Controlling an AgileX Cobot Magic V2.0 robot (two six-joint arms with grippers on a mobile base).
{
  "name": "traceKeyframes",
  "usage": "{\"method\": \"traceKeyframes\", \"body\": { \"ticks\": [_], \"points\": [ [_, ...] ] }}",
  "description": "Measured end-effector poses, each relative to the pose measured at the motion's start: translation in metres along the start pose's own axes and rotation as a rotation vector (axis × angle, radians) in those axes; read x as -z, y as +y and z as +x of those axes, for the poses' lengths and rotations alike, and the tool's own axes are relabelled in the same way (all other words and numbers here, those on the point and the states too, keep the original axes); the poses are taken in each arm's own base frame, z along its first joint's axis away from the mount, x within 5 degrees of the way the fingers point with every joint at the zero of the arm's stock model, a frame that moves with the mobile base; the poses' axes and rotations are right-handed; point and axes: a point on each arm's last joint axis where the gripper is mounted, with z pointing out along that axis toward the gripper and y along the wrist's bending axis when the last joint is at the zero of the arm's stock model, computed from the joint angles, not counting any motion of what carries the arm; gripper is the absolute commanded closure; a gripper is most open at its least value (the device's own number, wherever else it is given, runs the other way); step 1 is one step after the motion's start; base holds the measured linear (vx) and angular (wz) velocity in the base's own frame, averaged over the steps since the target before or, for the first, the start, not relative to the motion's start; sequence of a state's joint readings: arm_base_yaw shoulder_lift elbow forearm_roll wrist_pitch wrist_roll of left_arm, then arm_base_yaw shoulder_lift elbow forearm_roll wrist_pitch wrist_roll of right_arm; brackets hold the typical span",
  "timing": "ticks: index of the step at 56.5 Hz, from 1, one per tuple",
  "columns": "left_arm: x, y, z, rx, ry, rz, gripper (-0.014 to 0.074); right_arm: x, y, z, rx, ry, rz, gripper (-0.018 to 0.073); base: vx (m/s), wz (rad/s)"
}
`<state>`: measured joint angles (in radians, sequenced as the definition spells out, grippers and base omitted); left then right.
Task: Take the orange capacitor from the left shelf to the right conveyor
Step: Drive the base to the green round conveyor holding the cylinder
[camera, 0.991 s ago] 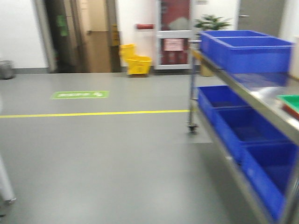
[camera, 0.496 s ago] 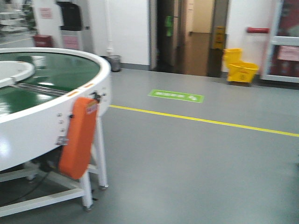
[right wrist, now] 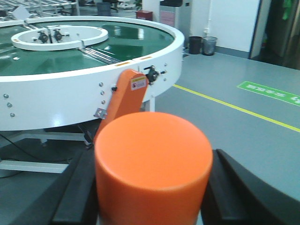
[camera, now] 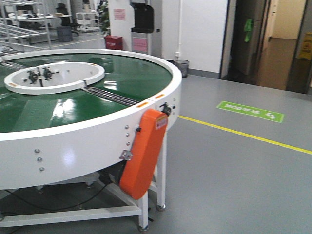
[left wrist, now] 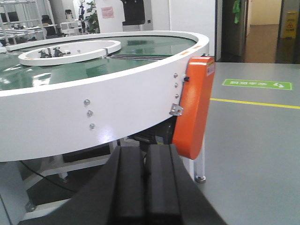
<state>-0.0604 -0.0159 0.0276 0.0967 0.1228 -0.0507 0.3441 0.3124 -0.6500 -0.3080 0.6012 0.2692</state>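
The right hand (right wrist: 157, 190) is closed on the smooth bright-orange cylindrical capacitor (right wrist: 152, 159), gripped between its black fingers, near the white-rimmed green-belted ring conveyor (right wrist: 56, 96).

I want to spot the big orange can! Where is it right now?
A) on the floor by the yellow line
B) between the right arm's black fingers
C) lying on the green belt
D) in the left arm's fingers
B: the right wrist view shows the orange capacitor gripped between the right arm's black fingers, while the left arm's fingers are pressed together with nothing between them.
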Motion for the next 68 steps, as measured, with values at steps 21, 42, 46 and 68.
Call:
{"method": "traceKeyframes", "body": {
  "ticks": [21,42,46,68],
  "points": [
    [0.0000,0.0000,0.0000,0.000,0.000,0.001,0.0602,0.0000,0.0000,0.0000,0.000,0.000,0.000,0.0568,0.21,0.26],
    [0.0000,0.0000,0.0000,0.000,0.000,0.001,0.0602,0.0000,0.0000,0.0000,0.000,0.000,0.000,0.0568,0.24,0.25],
    [0.0000,0.0000,0.0000,0.000,0.000,0.001,0.0602,0.0000,0.0000,0.0000,0.000,0.000,0.000,0.0568,0.30,0.23],
    [0.0000,0.0000,0.0000,0.000,0.000,0.001,0.0602,0.0000,0.0000,0.0000,0.000,0.000,0.000,0.0568,0.36,0.17]
  ]
}}
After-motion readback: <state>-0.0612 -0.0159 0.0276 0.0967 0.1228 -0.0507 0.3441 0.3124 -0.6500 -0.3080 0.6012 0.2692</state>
